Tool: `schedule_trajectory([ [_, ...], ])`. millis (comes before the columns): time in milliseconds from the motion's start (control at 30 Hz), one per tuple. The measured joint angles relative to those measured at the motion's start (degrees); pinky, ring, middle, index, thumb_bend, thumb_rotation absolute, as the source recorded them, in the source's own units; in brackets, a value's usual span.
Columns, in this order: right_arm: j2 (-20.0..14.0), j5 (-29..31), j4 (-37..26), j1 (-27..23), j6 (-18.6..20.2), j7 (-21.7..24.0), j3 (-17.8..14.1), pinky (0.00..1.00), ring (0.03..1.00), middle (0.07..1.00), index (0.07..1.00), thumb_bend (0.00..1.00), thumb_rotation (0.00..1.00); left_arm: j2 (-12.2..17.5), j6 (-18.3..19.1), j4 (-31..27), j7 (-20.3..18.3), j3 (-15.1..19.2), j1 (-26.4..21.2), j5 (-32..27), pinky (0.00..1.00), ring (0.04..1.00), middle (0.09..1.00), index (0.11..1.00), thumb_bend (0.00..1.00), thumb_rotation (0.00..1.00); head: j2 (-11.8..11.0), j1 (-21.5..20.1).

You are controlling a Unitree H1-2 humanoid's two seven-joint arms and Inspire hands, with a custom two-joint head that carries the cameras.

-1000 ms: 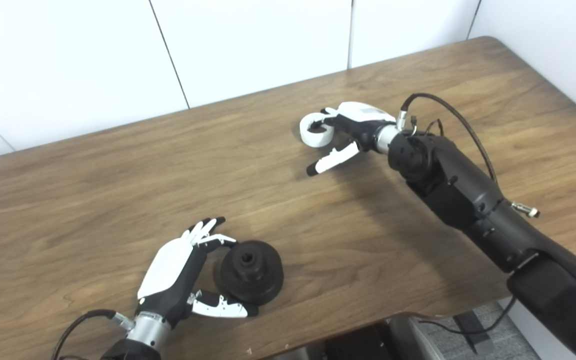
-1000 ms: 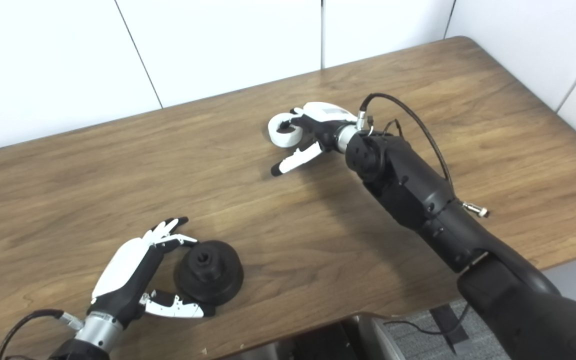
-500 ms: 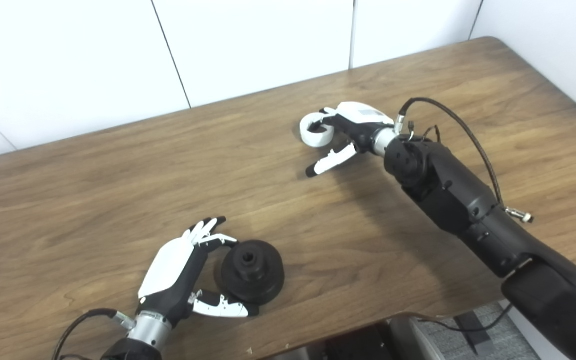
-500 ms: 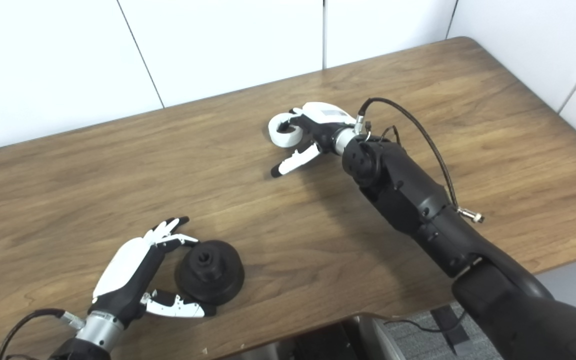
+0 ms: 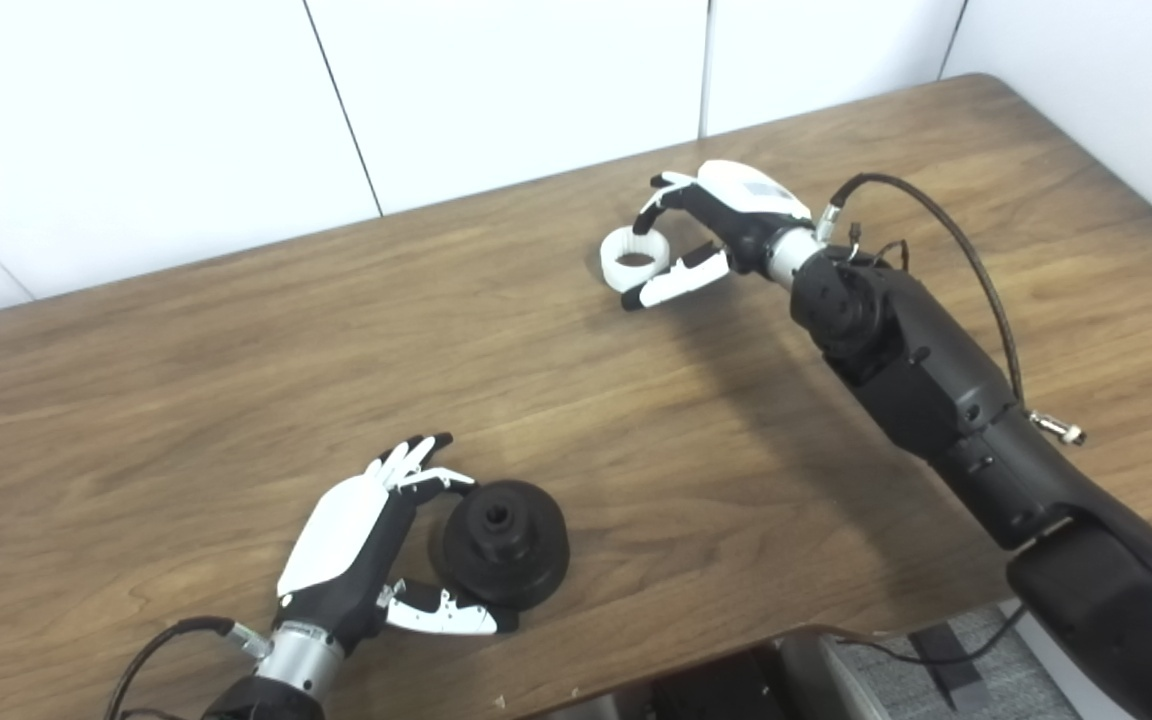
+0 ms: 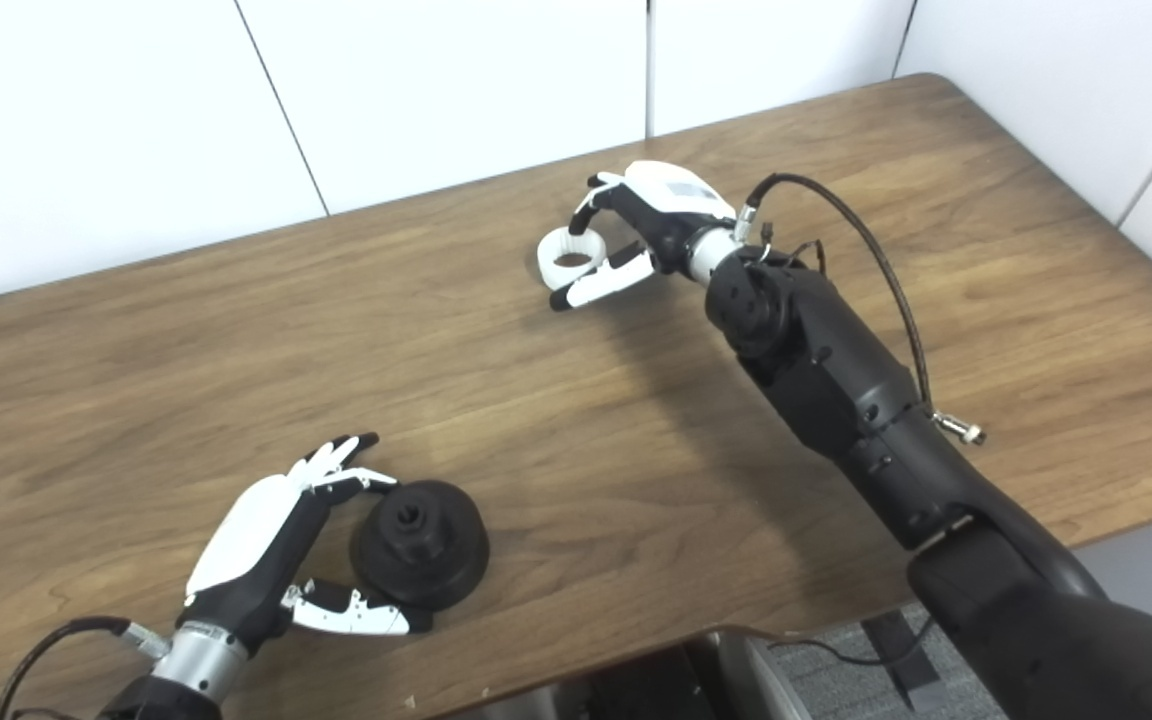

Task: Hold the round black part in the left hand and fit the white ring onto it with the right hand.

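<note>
Right hand (image 5: 711, 225) is open by the white plastic ring (image 5: 633, 259) at the wooden counter (image 5: 186, 350); left hand (image 5: 366, 545) cups the round black part (image 5: 503, 543), well apart.

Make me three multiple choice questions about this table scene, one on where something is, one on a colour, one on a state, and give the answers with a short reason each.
1. Where does the round black part sit?
A. near the table's front edge, beside the left hand
B. at the far right corner
C. on the floor

2. What colour is the small plastic ring by the right hand?
A. black
B. white
C. red

3. How is the left hand placed at the black part?
A. flat on top of it
B. far away from it
C. fingers and thumb cupped around its side

Answers:
1 A: the part rests on the brown wooden table close to the front edge, next to the left hand.
2 B: the ring is plainly white, lying between the fingers and thumb of the right hand.
3 C: fingers reach its far side, the thumb its near side.
</note>
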Motion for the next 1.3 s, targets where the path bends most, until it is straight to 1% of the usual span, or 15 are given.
schedule_trajectory([
  [100,0.0,0.3,0.0,0.0,-1.2,-1.3,-1.0,0.79,0.895,0.913,0.679,0.96,0.56,0.0,0.0,0.0,0.0,0.0,0.0,0.0,1.0,1.0,0.97,0.634,1.0,0.26,0.0,0.1],
  [167,0.0,0.5,0.0,0.0,-2.0,-2.3,-1.7,0.78,0.894,0.909,0.695,0.95,0.55,0.0,0.0,0.0,-0.1,0.0,0.0,0.0,1.0,1.0,0.971,0.635,1.0,0.26,0.1,0.1],
  [267,0.0,0.7,0.1,0.0,-2.2,-2.6,-2.2,0.74,0.865,0.882,0.79,0.95,0.54,0.0,0.0,0.0,-0.2,0.0,-0.1,0.0,1.0,1.0,0.971,0.634,1.0,0.27,0.0,0.4],
  [333,0.0,0.8,0.5,-0.1,-3.2,-3.0,-2.2,0.72,0.854,0.881,0.872,0.97,0.55,0.0,0.0,0.0,-0.3,0.0,-0.1,0.1,1.0,1.0,0.97,0.632,1.0,0.27,0.1,0.4],
  [400,0.0,0.5,1.4,-0.4,-3.6,-3.1,-2.0,0.72,0.853,0.885,0.916,0.98,0.55,0.0,0.0,0.0,-0.3,0.0,-0.1,0.1,1.0,1.0,0.971,0.632,1.0,0.27,0.0,0.6],
  [467,0.0,-0.1,2.7,-1.0,-3.6,-3.1,-1.8,0.73,0.855,0.89,0.94,0.98,0.56,0.0,0.0,0.0,-0.3,0.0,-0.1,0.1,1.0,1.0,0.971,0.633,1.0,0.27,0.2,0.8],
  [633,0.0,-1.1,3.8,-2.4,-3.5,-2.9,-0.9,0.75,0.858,0.902,0.951,0.98,0.55,0.0,0.0,0.0,-0.3,0.0,-0.1,0.2,1.0,1.0,0.973,0.633,1.0,0.27,0.3,0.9],
  [767,0.0,-1.9,4.5,-3.6,-3.4,-1.8,0.1,0.78,0.885,0.917,0.948,0.99,0.57,-0.1,0.0,0.0,-0.4,0.0,-0.1,0.2,1.0,1.0,0.974,0.634,1.0,0.27,0.3,1.1],
  [867,-0.1,-2.3,5.6,-4.7,-2.9,0.3,1.1,0.83,0.93,0.959,0.967,1.0,0.59,-0.1,0.0,0.0,-0.4,0.0,-0.1,0.2,1.0,1.0,0.974,0.633,1.0,0.27,0.3,1.1],
  [933,-0.1,-2.3,6.2,-5.3,-1.7,2.5,1.7,0.85,0.964,0.992,0.981,1.0,0.59,-0.2,0.0,0.0,-0.4,0.0,-0.1,0.2,1.0,1.0,0.975,0.633,1.0,0.27,0.4,1.4],
  [1067,-0.2,-2.0,7.5,-5.9,-0.8,5.0,2.5,0.87,0.985,1.0,0.97,1.0,0.58,-0.4,0.1,0.0,-0.5,0.0,-0.1,0.4,1.0,1.0,0.976,0.635,1.0,0.27,0.5,1.8],
  [1300,-0.1,-2.0,9.3,-5.9,-0.6,5.7,3.1,0.89,0.997,1.0,0.949,1.0,0.59,-0.5,0.1,0.0,-0.5,0.0,-0.1,0.6,1.0,1.0,0.976,0.634,1.0,0.26,0.8,1.8],
])
